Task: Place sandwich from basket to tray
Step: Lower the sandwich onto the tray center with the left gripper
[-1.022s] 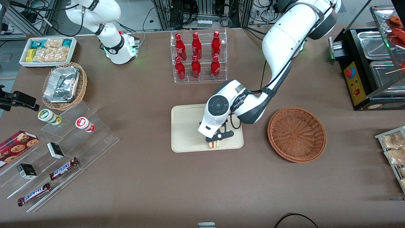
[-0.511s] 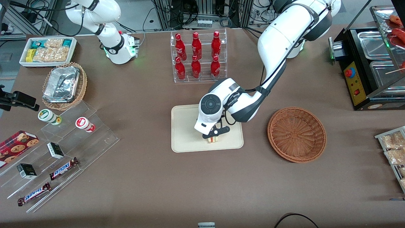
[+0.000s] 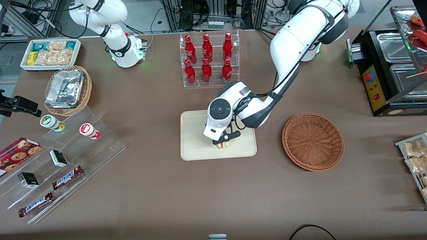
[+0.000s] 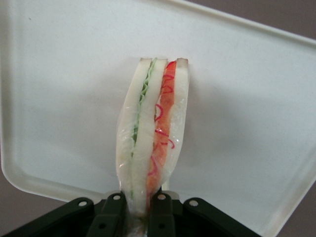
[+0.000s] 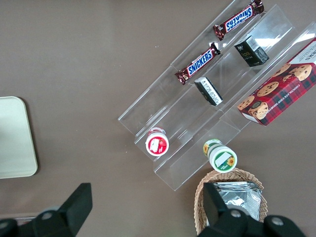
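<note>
Gripper [image 3: 223,144] jaws clenched on our clear-wrapped white-bread sandwich wedge [image 4: 152,133] | its long axis runs straight out from the jaws | cream plastic tray [image 4: 59,89] directly beneath | we judge: lower, release.

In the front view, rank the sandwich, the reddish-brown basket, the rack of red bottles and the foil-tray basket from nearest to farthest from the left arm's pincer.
1. sandwich: clamped in the pincer, over the tray.
2. rack of red bottles: farther from the camera than the tray.
3. reddish-brown basket: beside the tray, toward the working arm's end; close to the rack in distance.
4. foil-tray basket: toward the parked arm's end.
</note>
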